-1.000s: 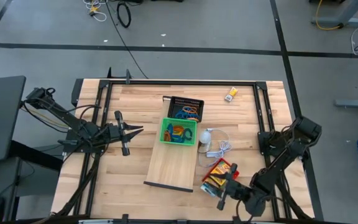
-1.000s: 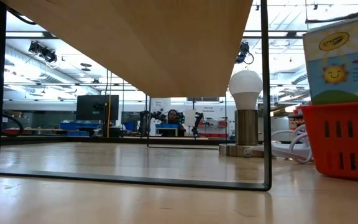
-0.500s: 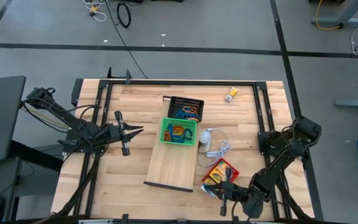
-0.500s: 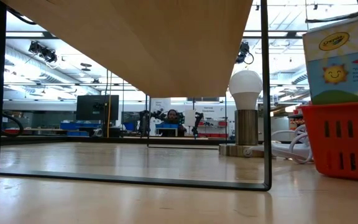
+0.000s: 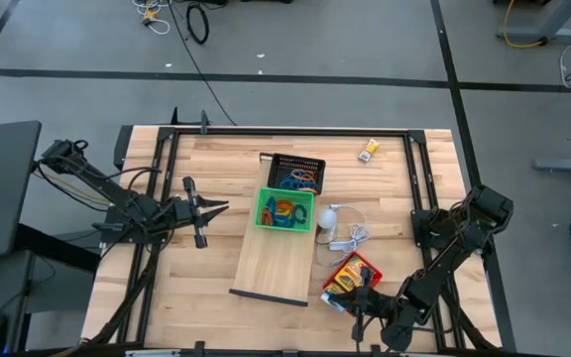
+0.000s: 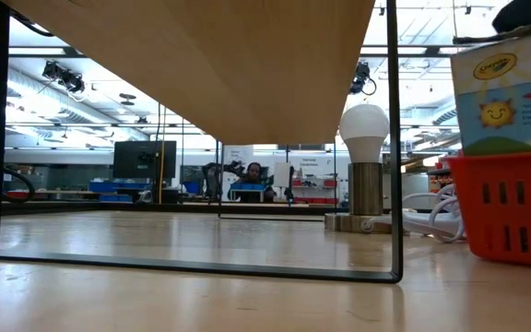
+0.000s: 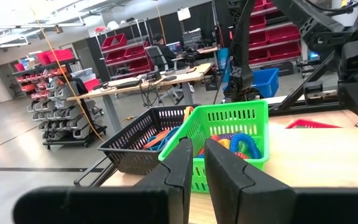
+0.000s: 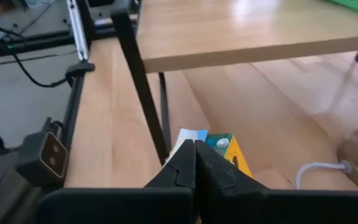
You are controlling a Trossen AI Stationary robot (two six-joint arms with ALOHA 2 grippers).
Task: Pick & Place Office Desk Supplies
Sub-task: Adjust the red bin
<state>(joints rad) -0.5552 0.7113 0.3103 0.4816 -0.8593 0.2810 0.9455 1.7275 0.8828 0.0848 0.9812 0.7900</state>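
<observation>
So here's what we've got on the tabletop (image 5: 216,169). The right claw (image 5: 357,305) sits at the near edge, just beside the red tray (image 5: 353,278), and its fingers are pressed together with nothing between them. In its own wrist view the tips (image 8: 194,163) meet right above a green and yellow crayon box (image 8: 225,150), but we can't tell if they're touching it. That box and a couple more stand in the red tray, the big one (image 6: 505,88) poking well above the rim in the low view.

The left claw (image 5: 216,207) hovers over the left side of the tabletop, pointing at the green tray (image 5: 285,210), well apart from it. Its fingers (image 7: 185,165) are nearly together, a thin gap between them, holding nothing.

The coloured loops (image 7: 238,142) are piled in the green tray, and more of them (image 5: 299,179) lie in the black tray (image 5: 296,173) touching it on the far side. Both trays sit at the far end of the raised wooden board (image 5: 276,266), whose black leg (image 8: 143,81) stands right next to the crayon box. That's the awkward bit for the right arm.

Between the board and the red tray there's a white bulb on a little base (image 5: 327,220) with its white cable (image 5: 355,236) bunched beside it. One small yellow box (image 5: 368,151) lies alone near the far right corner.
</observation>
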